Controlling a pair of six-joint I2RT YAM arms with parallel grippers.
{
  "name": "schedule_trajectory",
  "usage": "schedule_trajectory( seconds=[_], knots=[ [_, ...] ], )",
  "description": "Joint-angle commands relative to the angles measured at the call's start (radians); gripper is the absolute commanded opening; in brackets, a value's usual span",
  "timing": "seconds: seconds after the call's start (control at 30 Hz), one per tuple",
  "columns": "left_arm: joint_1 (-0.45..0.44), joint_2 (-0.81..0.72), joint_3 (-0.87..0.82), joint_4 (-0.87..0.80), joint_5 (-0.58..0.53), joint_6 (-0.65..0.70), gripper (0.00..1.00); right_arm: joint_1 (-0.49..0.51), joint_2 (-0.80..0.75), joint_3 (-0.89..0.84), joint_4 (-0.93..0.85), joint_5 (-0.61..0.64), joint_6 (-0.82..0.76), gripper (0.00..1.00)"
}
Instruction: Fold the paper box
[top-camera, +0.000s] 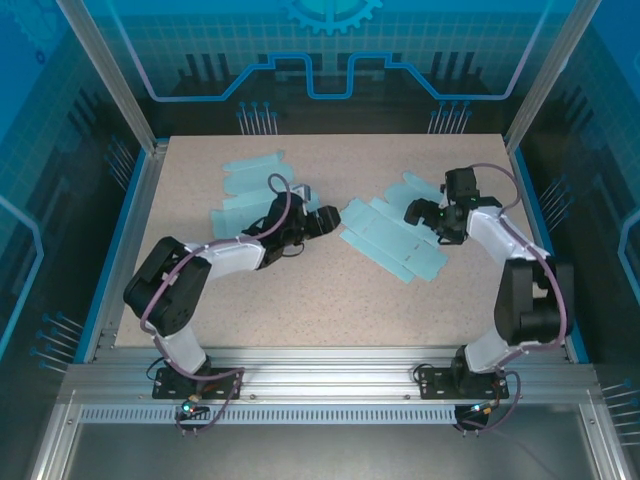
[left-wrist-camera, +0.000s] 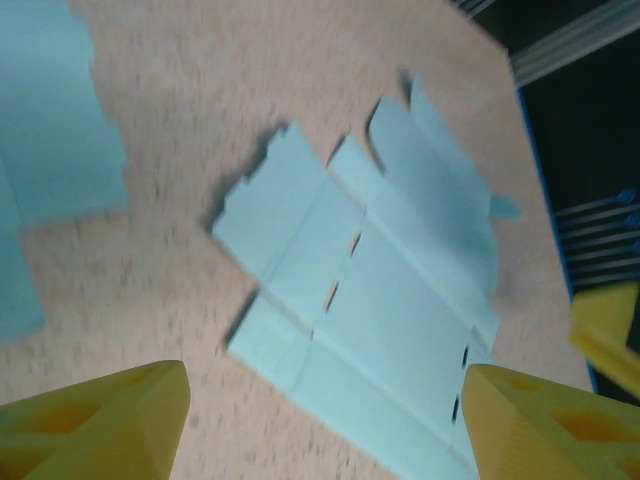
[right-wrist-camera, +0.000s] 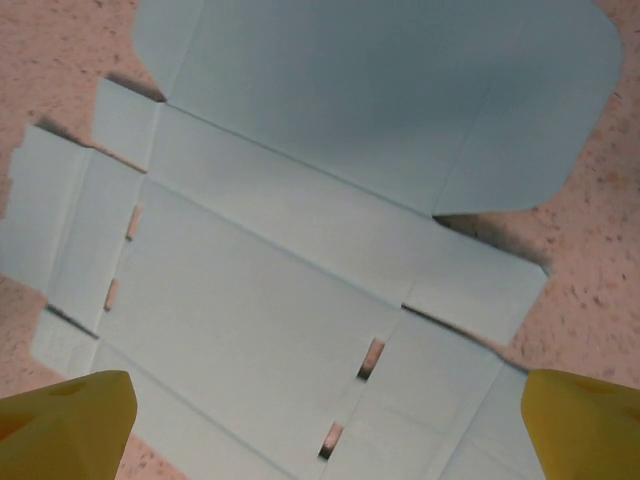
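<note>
Pale blue paper box (top-camera: 385, 240), flat, unfolded

A robotics lab test cell, shown by its aluminium-profile frame (top-camera: 330, 385), blue printed wall panels (top-camera: 400, 60) and speckled tabletop (top-camera: 330, 305).

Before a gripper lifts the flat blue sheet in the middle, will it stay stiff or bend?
Probably it bends: the box sheet shows creases and slots. It lies thin and flat, so likely light, and may slide on the table.
</note>
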Motion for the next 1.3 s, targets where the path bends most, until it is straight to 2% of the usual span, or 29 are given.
schedule_trajectory(
  seconds=[0.0, 0.2, 0.47, 0.77, 1.07, 1.27],
  knots=[
    [-0.027, -0.018, -0.026, -0.041, -0.021, -0.036, 0.72, -0.013, 0.083, 0.061, -0.024, -0.068, -0.05, 0.99],
    [-0.048, 0.038, -0.008, -0.028, -0.024, 0.001, 0.67, 0.001, 0.132, 0.051, 0.004, -0.153, -0.027, 0.98],
    [-0.048, 0.143, 0.079, -0.036, -0.002, 0.025, 0.62, 0.054, 0.113, -0.05, 0.067, -0.219, 0.024, 0.97],
    [-0.05, 0.214, 0.156, -0.091, -0.04, 0.108, 0.55, 0.121, 0.043, -0.164, 0.166, -0.355, 0.117, 0.97],
    [-0.049, 0.227, 0.183, -0.114, -0.054, 0.179, 0.49, 0.01, -0.073, -0.093, 0.078, -0.233, 0.054, 0.97],
    [-0.049, 0.218, 0.161, -0.099, -0.052, 0.172, 0.48, -0.077, -0.007, 0.003, 0.097, -0.193, 0.046, 0.94]
  ],
)
